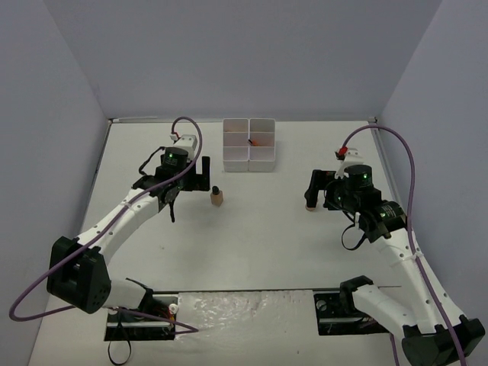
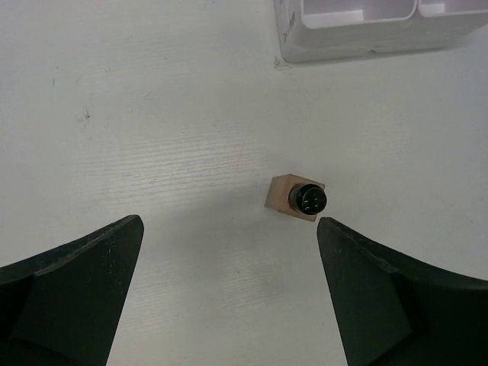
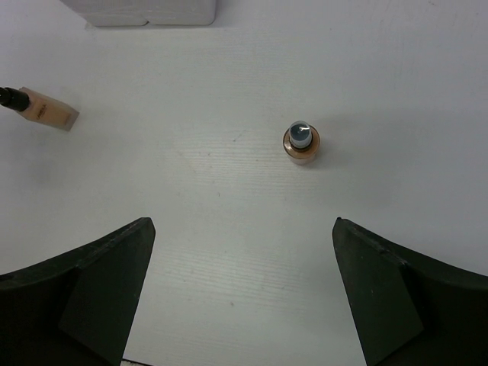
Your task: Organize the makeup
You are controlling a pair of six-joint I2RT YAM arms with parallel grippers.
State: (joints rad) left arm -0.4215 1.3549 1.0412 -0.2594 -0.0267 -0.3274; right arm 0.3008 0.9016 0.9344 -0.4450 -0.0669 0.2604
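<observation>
A tan bottle with a black cap (image 1: 217,197) stands upright on the white table, below and left of the white compartment box (image 1: 249,145). My left gripper (image 1: 188,185) hovers just left of it, open and holding nothing. In the left wrist view the bottle (image 2: 299,198) sits just ahead of the right fingertip of the gripper (image 2: 229,223). A small round peach piece of makeup with a dark top (image 3: 302,142) stands ahead of my open, empty right gripper (image 3: 244,223). From above that piece (image 1: 310,206) is just below the right gripper (image 1: 326,200).
One compartment of the box holds a thin dark stick with a reddish bit (image 1: 254,141). The box's corner (image 2: 366,30) shows at the left wrist view's top right. The right wrist view shows the tan bottle (image 3: 46,113) far left. Grey walls enclose the table.
</observation>
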